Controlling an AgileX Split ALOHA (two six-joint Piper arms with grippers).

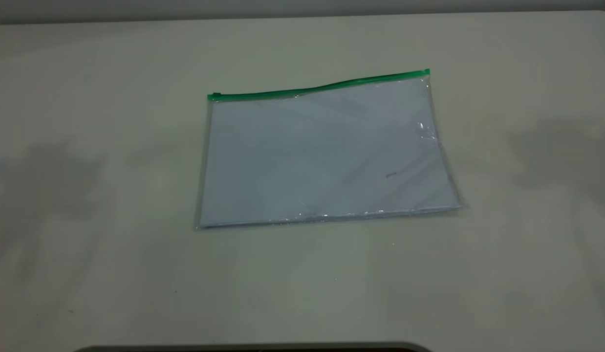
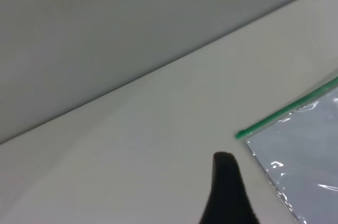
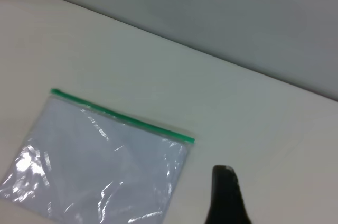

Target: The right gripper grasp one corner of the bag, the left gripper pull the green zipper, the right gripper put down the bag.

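Observation:
The bag [image 1: 327, 156] lies flat on the table near the middle, a clear pouch with white sheets inside. The green zipper [image 1: 317, 88] runs along its far edge, with the slider tab [image 1: 214, 96] at the left end. The clear corner of the bag [image 1: 426, 74] is at the strip's right end. Neither gripper shows in the exterior view. In the left wrist view the black tip of my left gripper [image 2: 227, 192] hangs above bare table beside the bag's zipper end [image 2: 241, 134]. In the right wrist view my right gripper [image 3: 226, 195] is above the table, apart from the corner [image 3: 187, 139].
The pale table [image 1: 87, 195] surrounds the bag on all sides. Its far edge [image 1: 302, 17] meets a grey wall. A dark curved rim [image 1: 253, 348] shows at the near edge. Faint arm shadows fall on the table left and right of the bag.

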